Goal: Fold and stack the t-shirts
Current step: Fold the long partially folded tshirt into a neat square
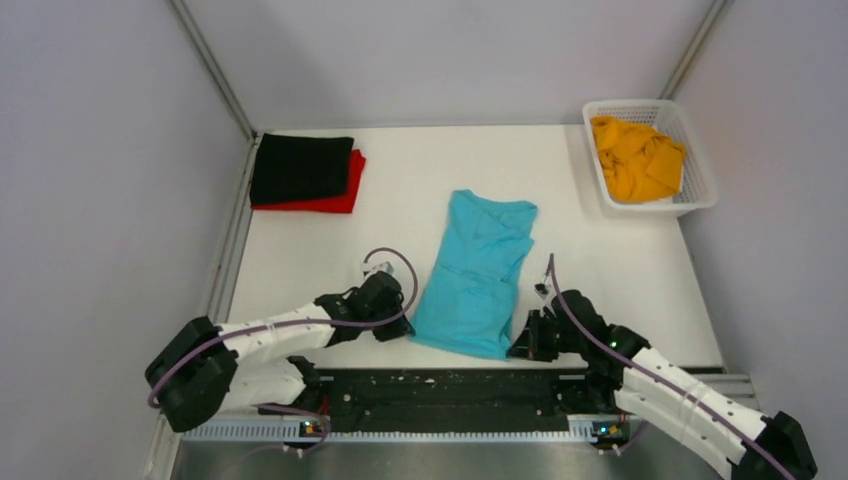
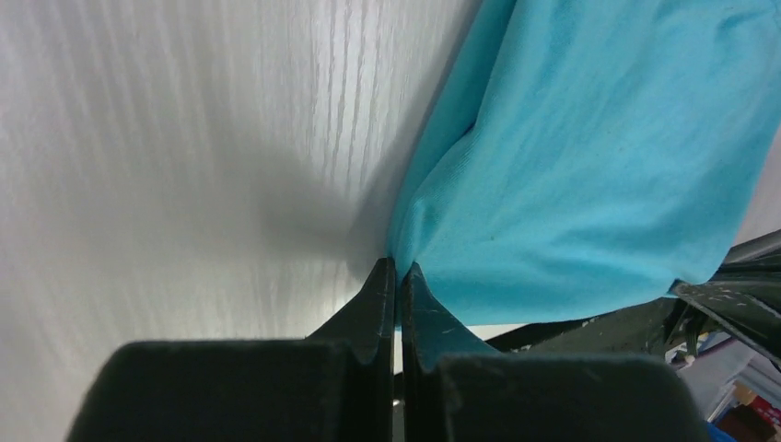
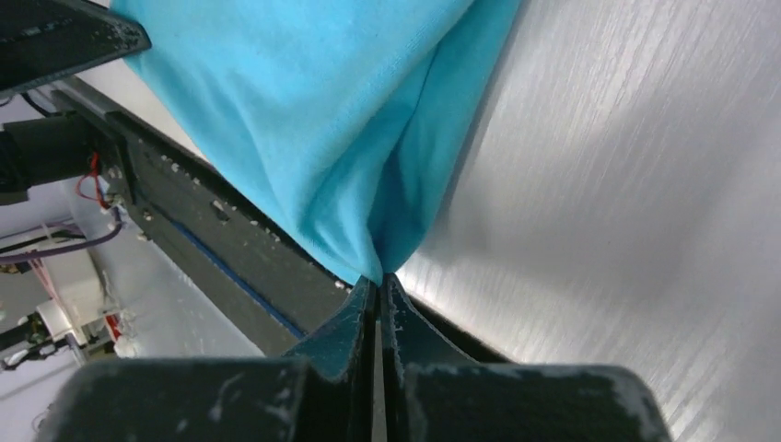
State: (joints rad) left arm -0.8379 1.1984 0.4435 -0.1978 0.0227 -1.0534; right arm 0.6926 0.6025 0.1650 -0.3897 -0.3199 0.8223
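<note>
The turquoise t-shirt (image 1: 475,270) lies lengthwise in the middle of the white table, folded narrow. My left gripper (image 1: 405,327) is shut on its near left corner; in the left wrist view (image 2: 398,269) the cloth (image 2: 589,157) runs out from between the closed fingertips. My right gripper (image 1: 515,347) is shut on the near right corner; in the right wrist view (image 3: 378,281) the cloth (image 3: 313,110) is pinched at the tips. The black t-shirt (image 1: 300,166) lies folded on the red t-shirt (image 1: 335,198) at the far left. The orange-yellow t-shirt (image 1: 635,158) sits crumpled in the basket.
The white mesh basket (image 1: 700,175) stands at the far right corner. Grey walls close in the table on the left, back and right. A black rail (image 1: 450,390) runs along the near edge between the arm bases.
</note>
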